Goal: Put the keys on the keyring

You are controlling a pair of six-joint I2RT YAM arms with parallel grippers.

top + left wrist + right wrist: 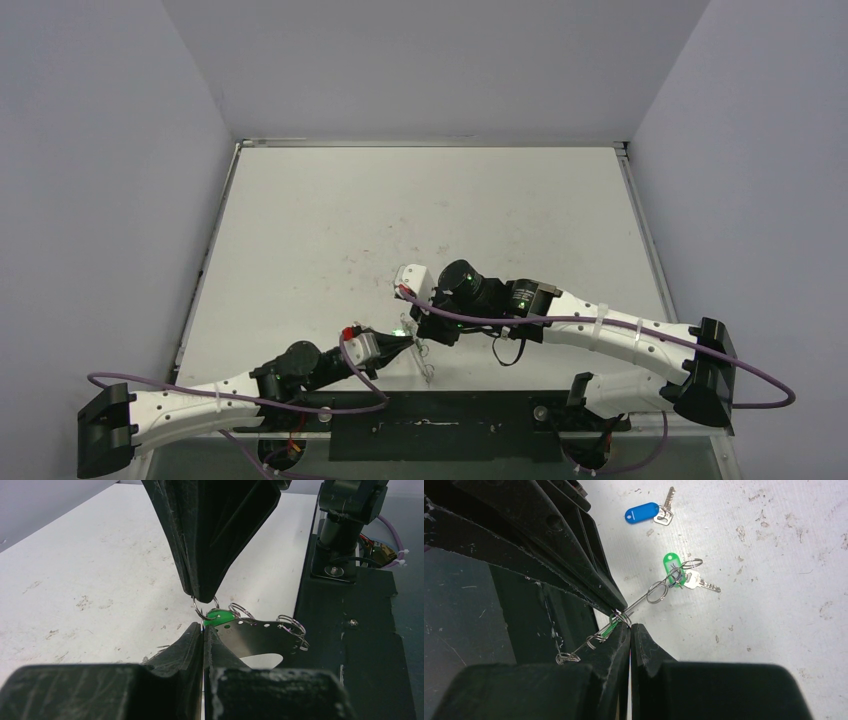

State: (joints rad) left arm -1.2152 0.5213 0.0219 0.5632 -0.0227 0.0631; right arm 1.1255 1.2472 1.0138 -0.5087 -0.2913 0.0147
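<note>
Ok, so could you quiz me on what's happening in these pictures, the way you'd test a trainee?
1. What colour is the head of the key lying alone on the table, apart from the keyring?
2. True or false: the left gripper and the right gripper both stand wide open.
3. The key tag showing just beside the place where the two grippers meet is: A red, B green, C yellow.
Key: 1 silver; 2 false, both are shut; 3 B.
</note>
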